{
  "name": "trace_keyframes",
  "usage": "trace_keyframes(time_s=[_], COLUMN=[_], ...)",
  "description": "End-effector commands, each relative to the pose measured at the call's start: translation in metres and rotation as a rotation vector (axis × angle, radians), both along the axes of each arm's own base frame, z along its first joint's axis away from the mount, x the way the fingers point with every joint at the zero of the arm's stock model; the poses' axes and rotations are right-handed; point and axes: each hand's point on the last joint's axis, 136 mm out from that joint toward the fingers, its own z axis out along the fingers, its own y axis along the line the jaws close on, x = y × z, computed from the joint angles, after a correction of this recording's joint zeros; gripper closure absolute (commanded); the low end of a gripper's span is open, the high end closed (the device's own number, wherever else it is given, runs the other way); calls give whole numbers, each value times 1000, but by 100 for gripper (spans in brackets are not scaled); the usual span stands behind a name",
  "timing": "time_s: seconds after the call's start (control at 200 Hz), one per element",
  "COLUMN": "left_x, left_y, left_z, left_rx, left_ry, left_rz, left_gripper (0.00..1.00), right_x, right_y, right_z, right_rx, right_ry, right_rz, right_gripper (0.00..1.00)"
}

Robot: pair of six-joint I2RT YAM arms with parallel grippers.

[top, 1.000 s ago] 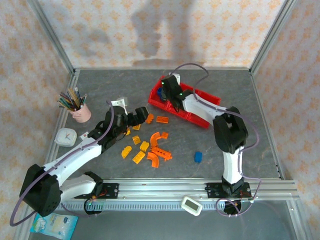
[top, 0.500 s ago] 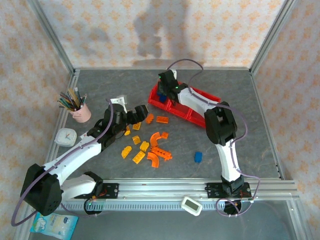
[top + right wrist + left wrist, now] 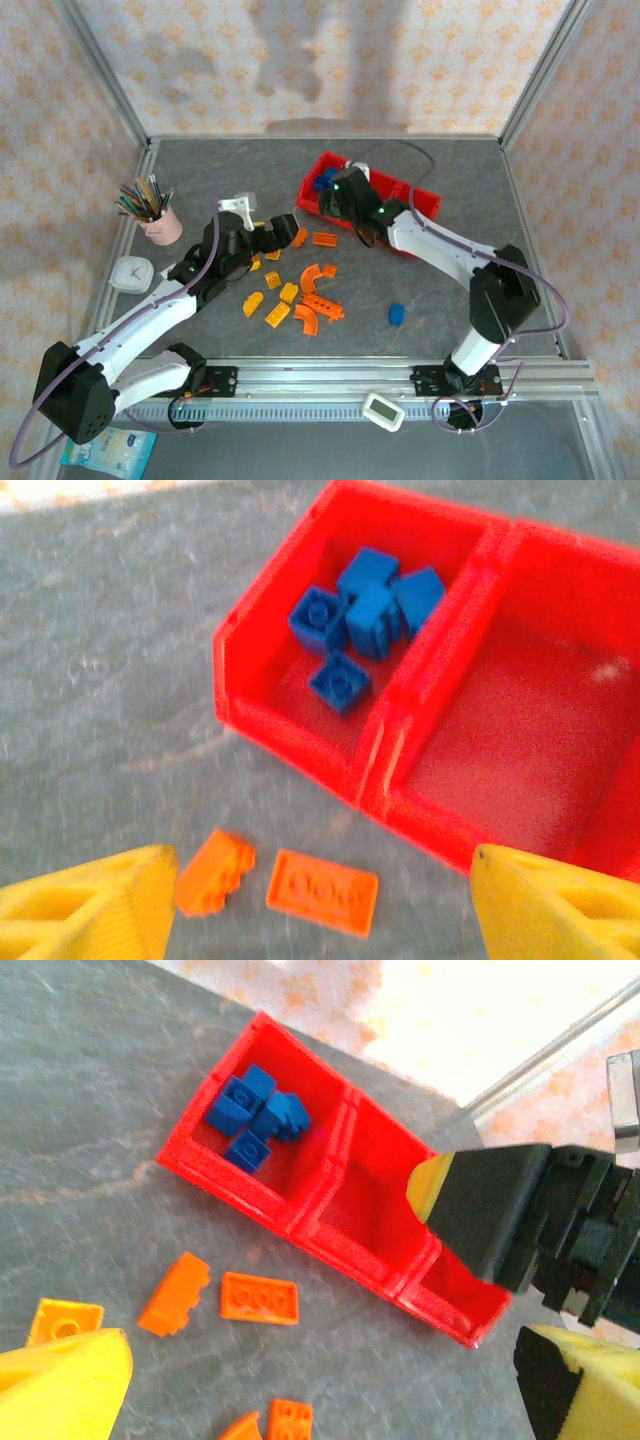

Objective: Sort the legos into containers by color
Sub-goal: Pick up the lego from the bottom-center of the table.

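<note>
The containers are three joined compartments of a red tray (image 3: 425,200) at the back of the table. Several blue legos (image 3: 365,615) lie in its left compartment (image 3: 255,1110). My right gripper (image 3: 338,205) hovers at the tray's near left corner, open and empty (image 3: 325,905); an orange plate (image 3: 322,890) and an orange brick (image 3: 213,872) lie below it on the table. My left gripper (image 3: 287,230) is open and empty too (image 3: 320,1390), just left of those pieces. More orange and yellow-orange legos (image 3: 300,295) are scattered in the middle. One blue lego (image 3: 396,314) lies alone nearer the front.
A pink cup of pencils (image 3: 160,222) and a white timer (image 3: 131,274) stand at the left edge. A small white device (image 3: 382,410) rests on the rail at the front. The right arm's black wrist (image 3: 500,1210) hangs over the tray's middle.
My right gripper has opened and drawn back from over the tray's left compartment toward its near edge, its elbow swinging right. The left arm has barely shifted.
</note>
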Motion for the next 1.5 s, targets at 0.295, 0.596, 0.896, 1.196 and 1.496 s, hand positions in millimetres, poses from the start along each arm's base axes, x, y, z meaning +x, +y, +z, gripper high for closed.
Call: trace_keyframes(time_s=[0.295,0.596,0.896,1.196,1.496], left_x=[-41,-59,-61,-60,-61], left_y=[-40,-57,-60,-55,-50], left_z=[-35,-50,-59,-59,-57], left_rx=[-39,-78,-53,-44,-35], left_ry=[76,109,124,115,102], left_rz=[-102,-118,-114,-95,-78], left_gripper=[1,1,1,1,1], right_x=[-107,-168,-202,-201,-199], right_y=[-107,-133,-133,-120,-124], right_z=[-59,-111,-144,-153,-154], right_rx=[-106,-137,-145,-148,-193], right_ry=[161,311,403,400,379], right_rz=[-281,-339,-325,-275,-247], right_gripper=[15,13,20,37,58])
